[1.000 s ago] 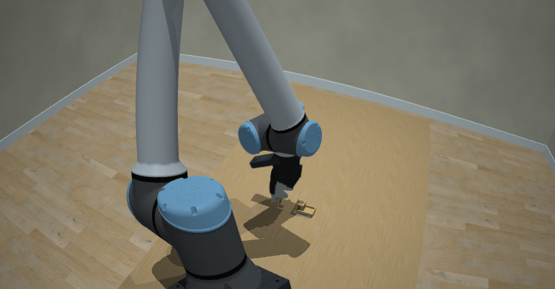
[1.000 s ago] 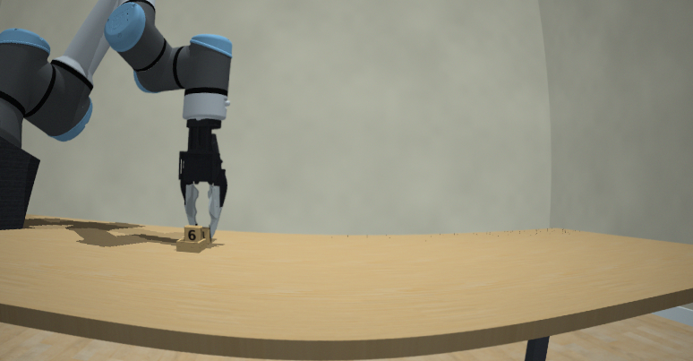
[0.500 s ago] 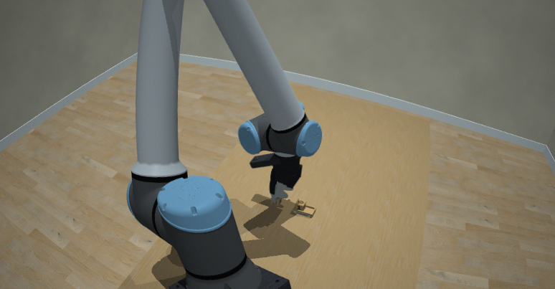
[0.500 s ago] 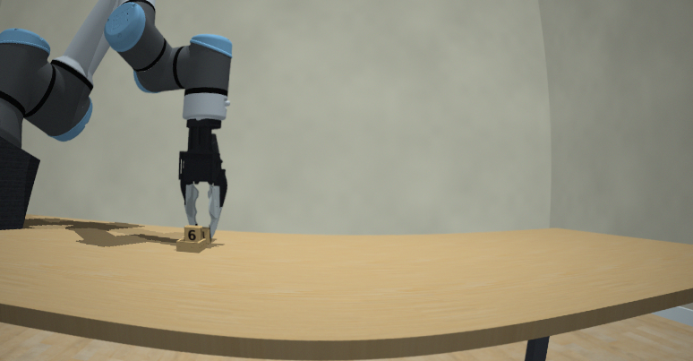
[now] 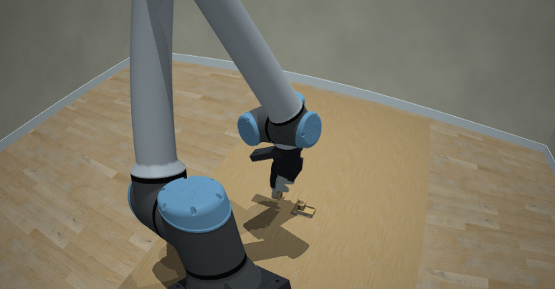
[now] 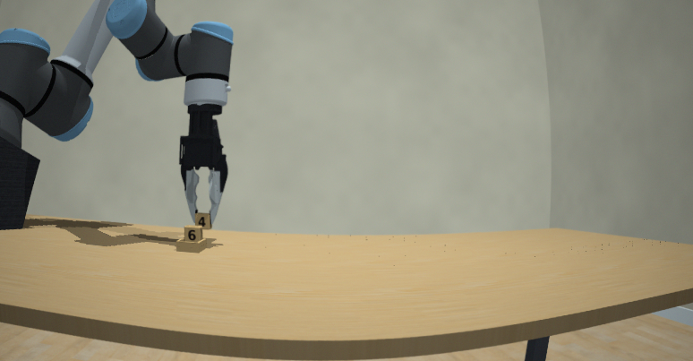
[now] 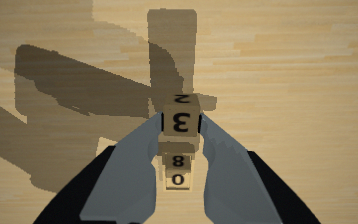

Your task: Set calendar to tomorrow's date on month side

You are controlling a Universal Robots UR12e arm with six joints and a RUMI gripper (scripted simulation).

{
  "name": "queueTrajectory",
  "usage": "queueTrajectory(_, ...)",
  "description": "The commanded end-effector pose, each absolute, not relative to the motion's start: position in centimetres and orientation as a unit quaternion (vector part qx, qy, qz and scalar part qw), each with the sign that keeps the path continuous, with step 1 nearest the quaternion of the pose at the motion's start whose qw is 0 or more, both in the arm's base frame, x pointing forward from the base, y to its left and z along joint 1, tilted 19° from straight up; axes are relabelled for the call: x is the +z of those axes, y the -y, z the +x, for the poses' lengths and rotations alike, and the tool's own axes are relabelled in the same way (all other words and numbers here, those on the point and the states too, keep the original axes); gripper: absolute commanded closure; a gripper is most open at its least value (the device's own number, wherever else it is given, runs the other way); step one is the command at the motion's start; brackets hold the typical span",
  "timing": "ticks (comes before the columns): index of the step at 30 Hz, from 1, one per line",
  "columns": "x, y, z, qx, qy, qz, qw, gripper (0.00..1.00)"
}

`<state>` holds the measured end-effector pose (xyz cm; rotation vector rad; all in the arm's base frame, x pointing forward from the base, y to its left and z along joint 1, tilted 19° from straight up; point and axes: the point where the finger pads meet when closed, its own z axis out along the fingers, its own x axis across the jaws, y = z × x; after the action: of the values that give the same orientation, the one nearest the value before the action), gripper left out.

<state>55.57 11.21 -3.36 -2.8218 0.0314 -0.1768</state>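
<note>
My gripper point(image 5: 276, 193) point(image 6: 202, 221) point(image 7: 181, 114) is shut on a wooden cube point(image 6: 201, 219) point(image 7: 180, 120), held a little above the table beside the tray. The held cube shows 4 upright toward the exterior camera; in the wrist view it shows 3 on top and 2 on a side face. The second cube point(image 5: 300, 204) point(image 6: 192, 234) point(image 7: 178, 170) sits at one end of the tray point(image 5: 306, 214) point(image 6: 191, 247). It shows 6 upright toward the exterior camera, and 8 and 0 in the wrist view. The month's name cannot be read.
The other end of the tray holds no cube in the top view. The wooden table point(image 5: 368, 193) point(image 6: 388, 290) carries the arm's shadows around the tray. The arm's base point(image 5: 272, 279) point(image 6: 14, 188) stands at the left in the exterior view.
</note>
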Motion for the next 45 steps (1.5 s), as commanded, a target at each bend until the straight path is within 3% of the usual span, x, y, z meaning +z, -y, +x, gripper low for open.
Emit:
queueTrajectory(1,-0.4,-10.1,55.4,-0.061,-0.010,-0.986,0.156,0.90)
queueTrajectory(24,3.5,-8.9,54.6,-0.059,-0.010,-0.986,0.157,0.90)
queueTrajectory(35,1.0,1.5,55.0,-0.060,-0.002,-0.986,0.156,0.90)
queueTrajectory(45,0.6,3.2,54.8,-0.060,-0.001,-0.986,0.157,0.90)
